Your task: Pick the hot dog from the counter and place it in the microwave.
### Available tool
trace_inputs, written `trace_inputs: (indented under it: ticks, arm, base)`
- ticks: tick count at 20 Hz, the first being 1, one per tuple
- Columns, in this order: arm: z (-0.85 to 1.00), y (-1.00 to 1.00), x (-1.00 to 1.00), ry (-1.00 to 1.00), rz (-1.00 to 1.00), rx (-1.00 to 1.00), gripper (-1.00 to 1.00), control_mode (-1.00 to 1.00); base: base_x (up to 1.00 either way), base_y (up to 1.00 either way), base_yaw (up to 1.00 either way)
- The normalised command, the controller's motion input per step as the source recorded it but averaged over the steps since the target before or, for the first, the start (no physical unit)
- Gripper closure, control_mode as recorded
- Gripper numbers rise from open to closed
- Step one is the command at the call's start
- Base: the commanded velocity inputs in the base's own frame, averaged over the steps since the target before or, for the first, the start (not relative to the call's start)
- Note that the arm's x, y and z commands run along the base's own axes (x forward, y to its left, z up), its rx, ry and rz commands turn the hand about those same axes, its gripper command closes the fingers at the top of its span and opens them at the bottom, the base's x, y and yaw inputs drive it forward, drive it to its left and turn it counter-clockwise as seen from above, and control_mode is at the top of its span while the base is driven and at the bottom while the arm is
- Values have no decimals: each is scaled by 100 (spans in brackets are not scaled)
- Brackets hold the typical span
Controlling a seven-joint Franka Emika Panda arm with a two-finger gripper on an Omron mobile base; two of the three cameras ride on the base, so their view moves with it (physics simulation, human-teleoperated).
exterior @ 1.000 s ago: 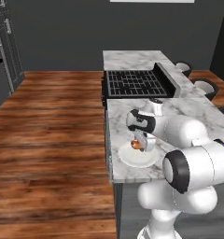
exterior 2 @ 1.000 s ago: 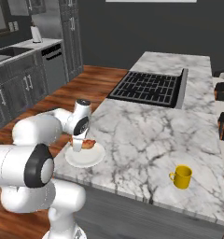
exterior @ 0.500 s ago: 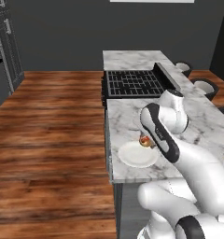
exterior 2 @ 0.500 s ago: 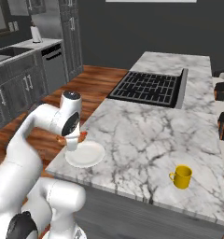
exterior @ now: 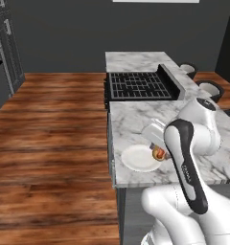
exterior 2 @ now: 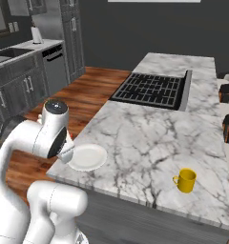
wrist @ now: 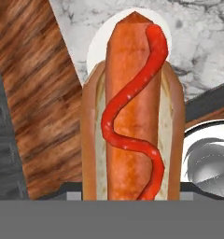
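1. The room is big and dark-walled, with a brown wood floor (exterior: pixel 50 124) below and off to the side of my gripper. Grey cabinets (exterior 2: pixel 16 90) stand far from my gripper, across the floor.
2. The counter (exterior 2: pixel 150 143) is a long marble slab. It lies under my gripper, and my gripper hangs near its front edge.
3. The black cooktop (exterior: pixel 138 85) is set into the counter, well past my gripper, toward the far end.
4. A white plate (exterior: pixel 140 158) sits on the counter just beside and below my gripper.
5. A yellow mug (exterior 2: pixel 185 180) stands on the counter, well apart from my gripper.
6. My gripper (exterior: pixel 157 149) is clamped on the hot dog (wrist: pixel 132 116). The hot dog is up off the plate, held in my fingers, and it sticks out long in front of them.
7. What could go wrong: I think the hot dog could slip out, because the bun is soft and I hold just one end. If I swing fast, it may drop on the floor. I still have to find the microwave, so the trip may be long. The sausage could also slide out of the bun if I tip it.
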Motion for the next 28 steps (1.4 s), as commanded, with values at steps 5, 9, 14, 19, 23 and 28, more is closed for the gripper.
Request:
trace_inputs:
  ticks: [5, 9, 14, 19, 23, 28]
  arm:
    - [58, 21, -50, 0, 38, -19, 100, -100]
    - [46, 14, -47, 2, 37, -27, 100, -100]
    - [20, -1, -56, 0, 31, -23, 100, -100]
    - [0, -8, -18, -1, 2, -1, 100, -100]
    - [0, 0, 0, 0, 0, 0, 100, -100]
    - [0, 0, 0, 0, 0, 0, 100, 100]
  base:
    - [0, 0, 0]
    - [0, 0, 0]
    - [0, 0, 0]
    - [0, 0, 0]
    - [0, 0, 0]
    - [-44, 0, 1]
